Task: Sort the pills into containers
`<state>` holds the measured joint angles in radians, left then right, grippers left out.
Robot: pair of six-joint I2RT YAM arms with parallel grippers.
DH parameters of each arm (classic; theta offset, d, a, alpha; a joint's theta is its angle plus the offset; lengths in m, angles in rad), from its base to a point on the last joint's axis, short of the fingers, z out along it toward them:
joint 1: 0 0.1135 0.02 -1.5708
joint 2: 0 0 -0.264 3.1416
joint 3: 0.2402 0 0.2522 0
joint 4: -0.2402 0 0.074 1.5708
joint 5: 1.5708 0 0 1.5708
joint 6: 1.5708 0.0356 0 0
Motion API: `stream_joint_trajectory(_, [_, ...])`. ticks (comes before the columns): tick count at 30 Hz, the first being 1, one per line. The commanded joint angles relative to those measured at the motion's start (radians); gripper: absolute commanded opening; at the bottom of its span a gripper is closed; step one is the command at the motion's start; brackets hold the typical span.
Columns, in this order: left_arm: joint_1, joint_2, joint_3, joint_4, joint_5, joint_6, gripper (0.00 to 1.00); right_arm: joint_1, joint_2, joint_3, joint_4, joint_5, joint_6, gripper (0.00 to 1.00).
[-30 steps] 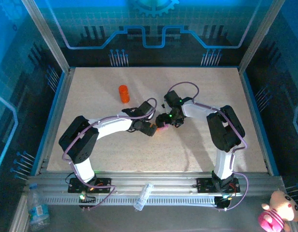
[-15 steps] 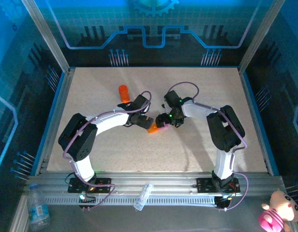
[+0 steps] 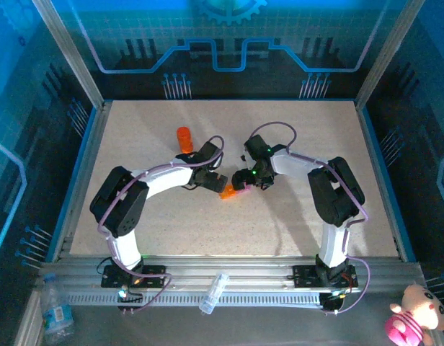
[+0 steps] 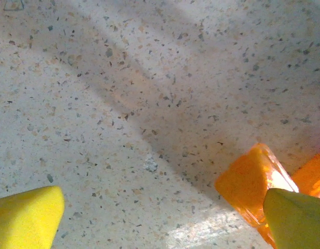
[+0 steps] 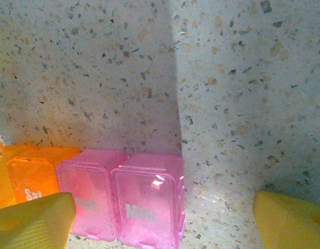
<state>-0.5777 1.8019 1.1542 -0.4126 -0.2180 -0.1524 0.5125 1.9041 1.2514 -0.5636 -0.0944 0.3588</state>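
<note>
Tabletop (image 3: 207, 231) lies open toward the near edge and out to both blue side rails (image 3: 83, 180), with an orange bottle (image 3: 184, 138) standing behind my left arm. At the centre, my left gripper (image 3: 219, 184) and right gripper (image 3: 245, 183) meet over the containers (image 3: 232, 191). From overhead these are a small orange-and-pink patch, partly covered by my wrists.

From my right wrist, the containers (image 5: 144, 205) run off the left edge of the frame, and the white lettering on the lids can be read as days, such as "Sat". My right gripper (image 5: 160, 223) is spread wide. Two pink compartments lie between its yellow fingers (image 5: 290, 220), and its left finger sits in front of an orange one; I cannot tell whether it touches. My left gripper (image 4: 160, 223) is also spread wide and holds nothing, its right finger overlapping the orange end compartment (image 4: 251, 184).
</note>
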Motion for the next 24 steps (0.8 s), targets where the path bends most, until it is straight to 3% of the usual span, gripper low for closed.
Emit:
stream_joint_trajectory(1, [0.004,-0.095,0.045,-0.008,0.045,-0.048,0.99,0.006,-0.022,0.03,-0.049,-0.012,-0.002,0.9])
stream_joint_trajectory(8, [0.005,-0.225,-0.035,0.039,0.121,-0.187,0.99,-0.015,-0.114,0.026,-0.044,-0.034,0.026,0.91])
stream_joint_trajectory(15, [0.004,-0.314,-0.228,0.223,0.255,-0.396,0.99,-0.058,-0.13,-0.067,0.075,-0.109,0.087,0.91])
stream_joint_trajectory(19, [0.004,-0.316,-0.336,0.386,0.332,-0.508,0.99,-0.098,-0.128,-0.142,0.205,-0.204,0.16,0.9])
stream_joint_trajectory(24, [-0.003,-0.275,-0.369,0.471,0.362,-0.555,0.99,-0.117,-0.11,-0.178,0.268,-0.253,0.202,0.86])
